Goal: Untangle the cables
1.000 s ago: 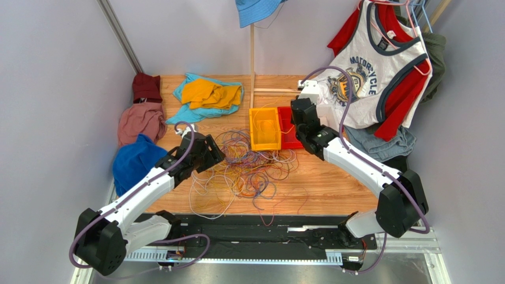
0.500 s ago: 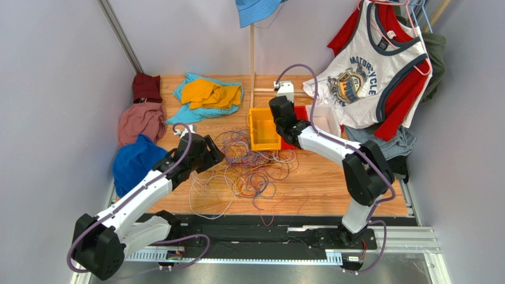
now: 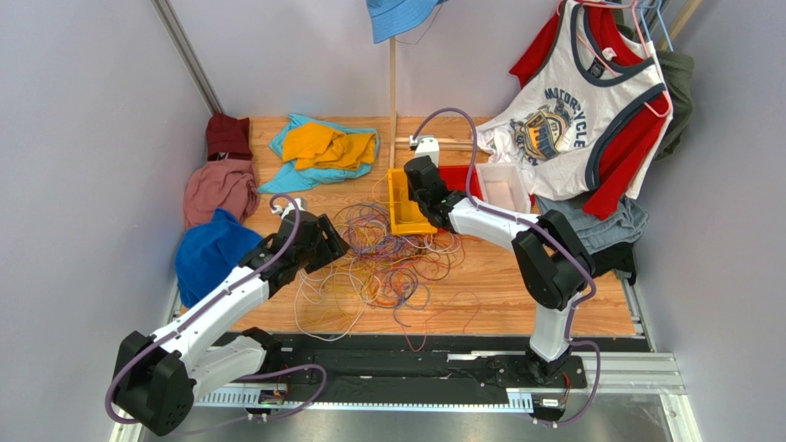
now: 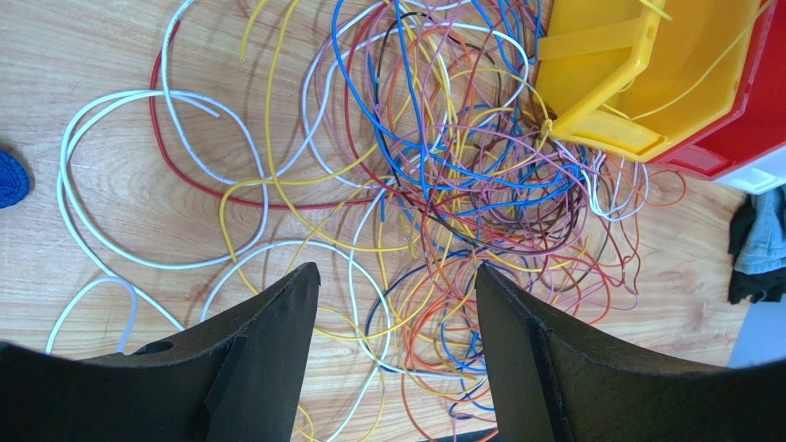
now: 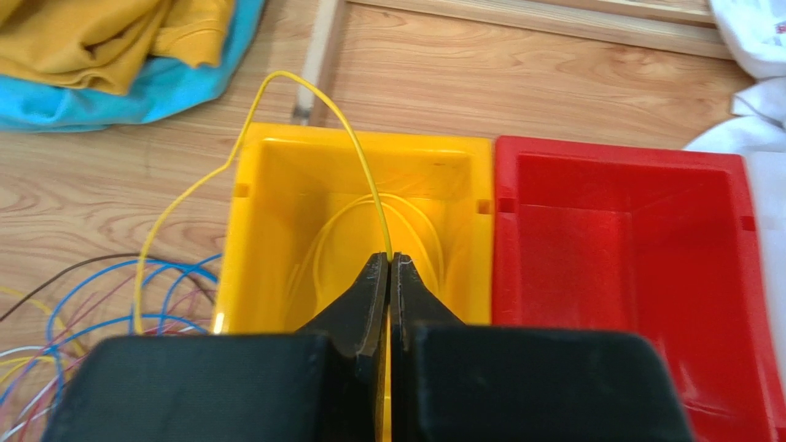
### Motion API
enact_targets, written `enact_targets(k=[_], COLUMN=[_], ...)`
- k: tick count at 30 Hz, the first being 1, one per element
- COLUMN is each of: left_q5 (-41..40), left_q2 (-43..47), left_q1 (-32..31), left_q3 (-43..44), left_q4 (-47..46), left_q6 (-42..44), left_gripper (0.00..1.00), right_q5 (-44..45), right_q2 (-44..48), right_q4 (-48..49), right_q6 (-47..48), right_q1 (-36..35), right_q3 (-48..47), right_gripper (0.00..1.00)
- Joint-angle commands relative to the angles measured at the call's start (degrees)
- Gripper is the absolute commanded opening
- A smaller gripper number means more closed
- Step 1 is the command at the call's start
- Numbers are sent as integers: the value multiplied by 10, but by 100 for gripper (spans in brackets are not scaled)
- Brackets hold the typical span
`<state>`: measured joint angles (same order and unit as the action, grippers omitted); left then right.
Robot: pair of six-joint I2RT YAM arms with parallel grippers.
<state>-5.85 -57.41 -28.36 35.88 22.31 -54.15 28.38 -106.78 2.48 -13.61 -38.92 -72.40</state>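
The cables [image 3: 397, 258] lie in a loose many-coloured tangle in the middle of the wooden table. In the left wrist view the cables [image 4: 443, 166] spread below my left gripper [image 4: 397, 272], which is open and empty above the tangle's left side [image 3: 325, 241]. My right gripper [image 5: 389, 261] is shut on a thin yellow cable [image 5: 281, 74]. That cable arcs up and back down to the tangle at the left. The right gripper [image 3: 417, 184] hangs over the yellow bin [image 5: 360, 140], where more yellow cable lies coiled.
A red bin [image 5: 618, 152] sits against the yellow bin's right side, with a white bin [image 3: 503, 184] beyond it. Cloth piles [image 3: 220, 189] line the left edge and back [image 3: 323, 147]. Shirts [image 3: 572, 110] hang at the back right. A wooden post [image 3: 393, 87] stands behind the bins.
My right arm has swung left from over the red bin to over the yellow bin, still shut on the yellow cable. The left arm has barely moved.
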Motion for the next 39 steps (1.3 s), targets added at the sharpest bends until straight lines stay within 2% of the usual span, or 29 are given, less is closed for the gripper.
enact_targets(k=[1, 4, 6, 7, 8, 10, 12, 20, 26, 36, 39], left_q5=[6, 6, 6, 7, 4, 3, 4, 5, 7, 16, 15], left_q2=[4, 5, 6, 8, 10, 12, 12, 19, 20, 10, 1], left_q1=[0, 0, 0, 0, 0, 0, 0, 0, 0, 0, 0], left_q3=[-4, -5, -5, -5, -4, -4, -3, -8, -10, -10, -7], left_q4=[-19, -19, -19, -19, -18, -18, -18, -16, -21, -29, -38], left_q6=[-3, -3, -2, -1, 0, 1, 1, -3, -4, -3, -4], left_gripper=[72, 72, 72, 72, 72, 72, 72, 72, 72, 72, 72], right_q5=[-25, -25, -12, -9, -3, 14, 22, 30, -57, -123, -105], right_q2=[-17, -44, -53, -51, -48, -40, -33, 19, 75, 50, 60], right_q4=[34, 6, -12, -11, -10, -15, -23, -37, -13, -35, -35], right_q6=[-19, -12, -13, -13, -12, -12, -10, -15, -32, 6, -2], right_q1=[-5, -4, -4, -5, -5, -4, 2, 9, -7, -43, -49], right_q3=[-41, -75, -89, -85, -83, -79, -84, -49, -4, 1, 16], right_gripper=[0, 0, 14, 28, 36, 46, 50, 52, 51, 53, 53])
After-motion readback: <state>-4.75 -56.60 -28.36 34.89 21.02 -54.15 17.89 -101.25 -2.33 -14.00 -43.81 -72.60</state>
